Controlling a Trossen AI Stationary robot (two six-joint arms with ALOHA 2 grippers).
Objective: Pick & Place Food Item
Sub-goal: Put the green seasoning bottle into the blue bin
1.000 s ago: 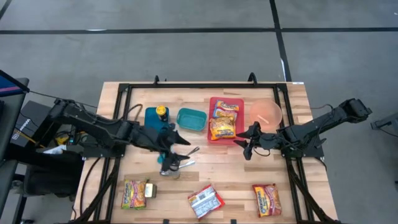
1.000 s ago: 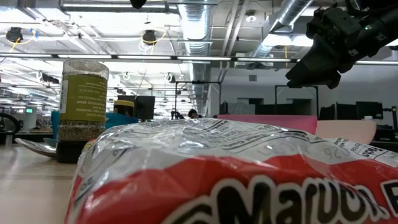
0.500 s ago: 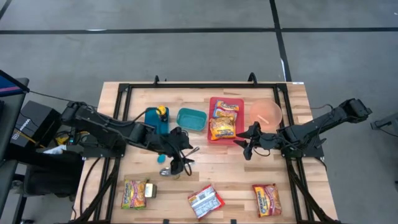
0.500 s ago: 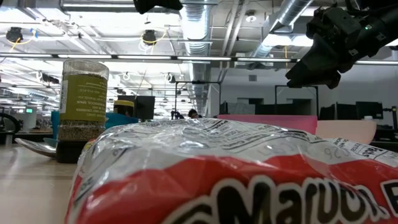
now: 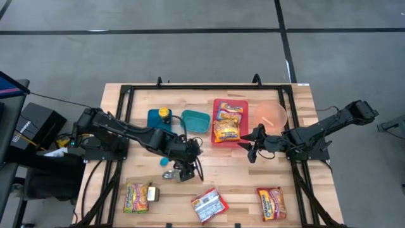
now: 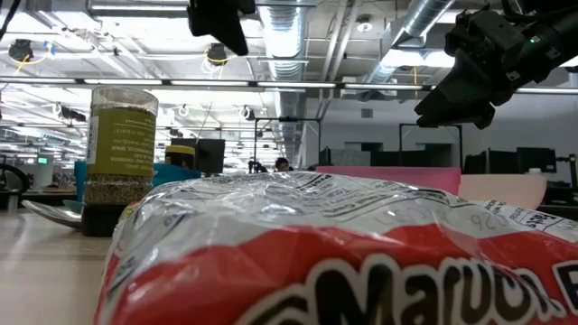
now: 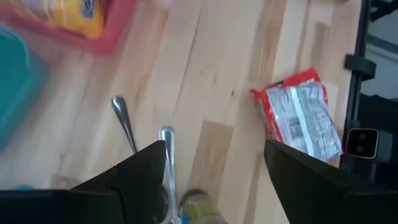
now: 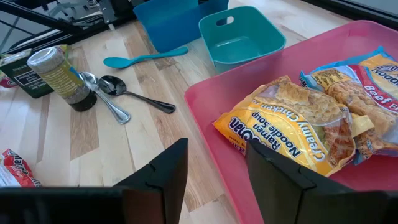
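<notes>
Left gripper (image 5: 188, 166) spread wide (empty) above spice jar (image 8: 64, 78), jar standing upright.

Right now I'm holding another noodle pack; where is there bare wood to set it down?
Bare wood lies between the silver-red pack and the right front pack, and along the far edge behind the pink bin. It is crowded around the jar and spoons under the left pincer.

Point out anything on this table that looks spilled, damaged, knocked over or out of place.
Nothing stands out. The spice jar stands upright, two ramen packets lie inside the pink tray, the teal bin sits upright and empty, and the loose packets look sealed. No spill shows.
</notes>
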